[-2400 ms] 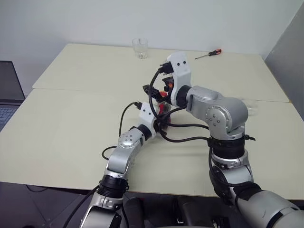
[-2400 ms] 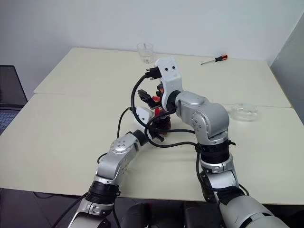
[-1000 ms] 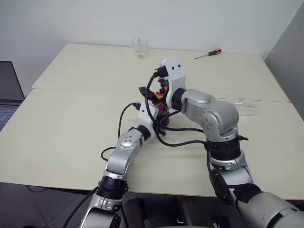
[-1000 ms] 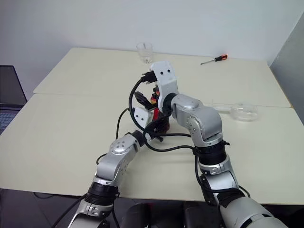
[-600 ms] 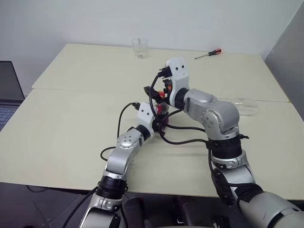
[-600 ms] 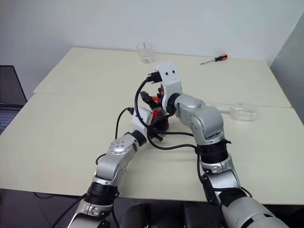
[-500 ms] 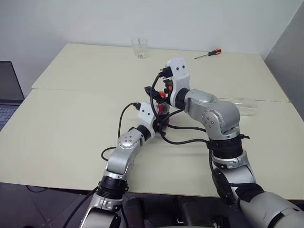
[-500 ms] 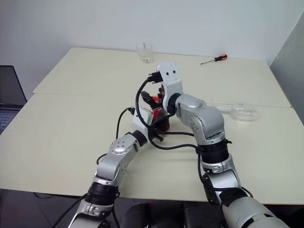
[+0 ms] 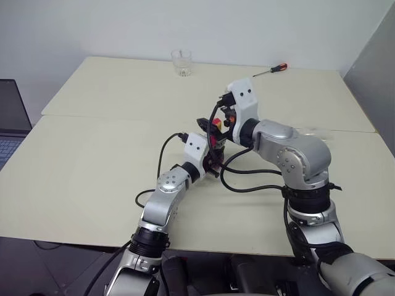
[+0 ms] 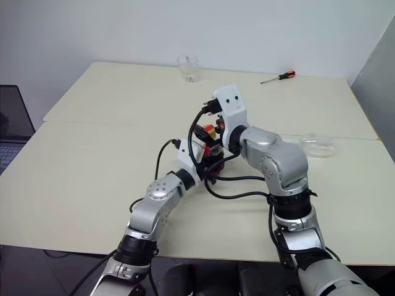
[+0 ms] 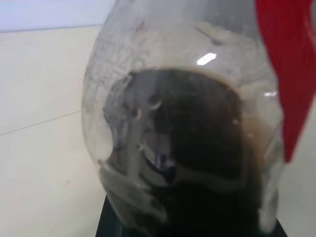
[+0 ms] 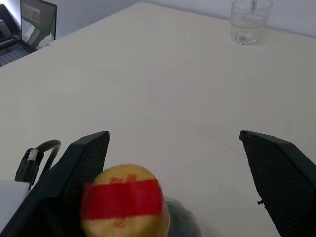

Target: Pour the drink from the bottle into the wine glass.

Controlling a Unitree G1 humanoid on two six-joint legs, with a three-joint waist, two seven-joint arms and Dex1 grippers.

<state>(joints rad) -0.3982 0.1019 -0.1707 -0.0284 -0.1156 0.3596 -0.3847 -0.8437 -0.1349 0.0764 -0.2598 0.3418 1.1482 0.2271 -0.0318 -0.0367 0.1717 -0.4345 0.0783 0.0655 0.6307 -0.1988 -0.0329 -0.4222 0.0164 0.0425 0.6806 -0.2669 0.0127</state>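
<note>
While the tabletop [image 9: 92, 154] stays broad and bare around it, the left gripper [image 10: 207, 161] clamps the bottle [image 11: 187, 138] by its bulbous base near mid-table. Its thin plastic looks light, squeezable and slick. Above, the right gripper [image 12: 175, 163] stands wide around the yellow cap [image 12: 123, 200], the natural hold for unscrewing.

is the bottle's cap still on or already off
On. The yellow cap with its red strip sits on top of the bottle, between the open right hand's fingers, which do not grip it. The left hand holds the bottle upright.
</note>
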